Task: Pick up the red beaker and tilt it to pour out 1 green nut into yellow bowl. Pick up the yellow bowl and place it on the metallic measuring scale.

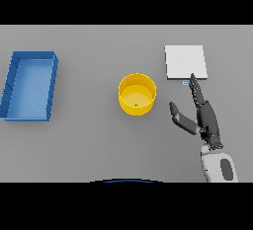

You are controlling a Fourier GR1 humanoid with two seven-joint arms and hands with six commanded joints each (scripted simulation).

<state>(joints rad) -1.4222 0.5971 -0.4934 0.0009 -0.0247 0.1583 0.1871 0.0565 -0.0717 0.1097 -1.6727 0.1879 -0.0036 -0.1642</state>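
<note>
The yellow bowl point(137, 95) stands upright near the middle of the table, with a small green nut point(136, 105) lying inside it. The metallic measuring scale point(185, 62) is a flat pale square at the back right. My right hand point(203, 116) rests to the right of the bowl, apart from it, fingers straight and pointing up toward the scale's front edge, thumb spread toward the bowl. It holds nothing. No red beaker shows in the head view. My left hand is out of sight.
A blue rectangular bin point(30, 85) sits at the far left of the grey table, well away from the bowl and the scale.
</note>
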